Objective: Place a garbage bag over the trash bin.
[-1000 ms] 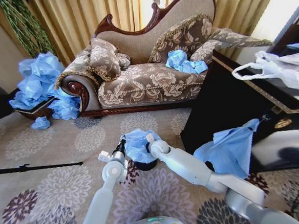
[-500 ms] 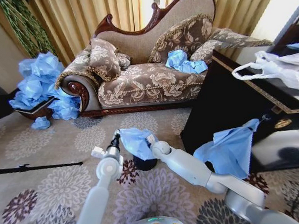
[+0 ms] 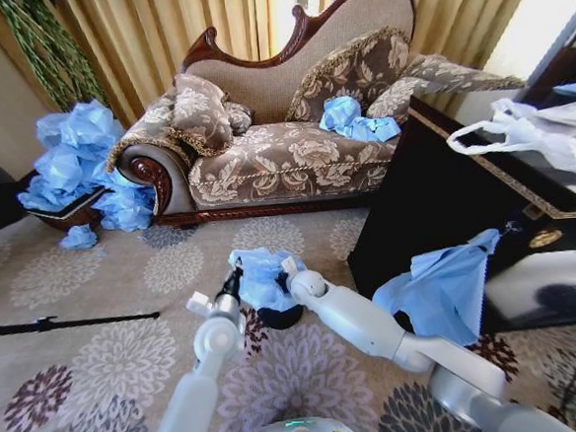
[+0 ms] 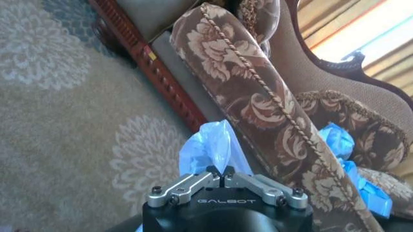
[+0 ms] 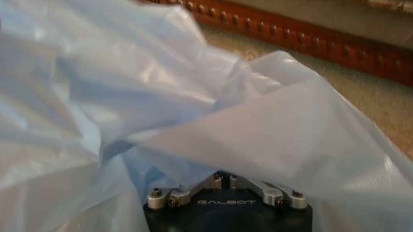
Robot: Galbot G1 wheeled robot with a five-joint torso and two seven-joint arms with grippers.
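Observation:
The light-blue garbage bag (image 3: 260, 277) hangs bunched over the small black trash bin (image 3: 281, 318) on the carpet, hiding the bin's rim. My left gripper (image 3: 235, 276) holds the bag's left edge. In the left wrist view it (image 4: 221, 172) is shut on a fold of the bag (image 4: 210, 147). On the bag's right side my right gripper (image 3: 286, 269) is also shut on it. In the right wrist view the plastic (image 5: 193, 111) billows over that gripper (image 5: 223, 180).
A patterned sofa (image 3: 284, 157) stands behind, with blue bags (image 3: 355, 120) on its seat. A heap of blue bags (image 3: 82, 166) lies at left. A dark cabinet (image 3: 436, 215) at right carries a white bag (image 3: 539, 129) and a hanging blue bag (image 3: 441, 284). A black rod (image 3: 68, 322) lies on the carpet.
My left gripper swung out to the left, stretching the bag, then came back in toward the bin. The bag now sits at about the same height over the bin. The right arm has barely moved.

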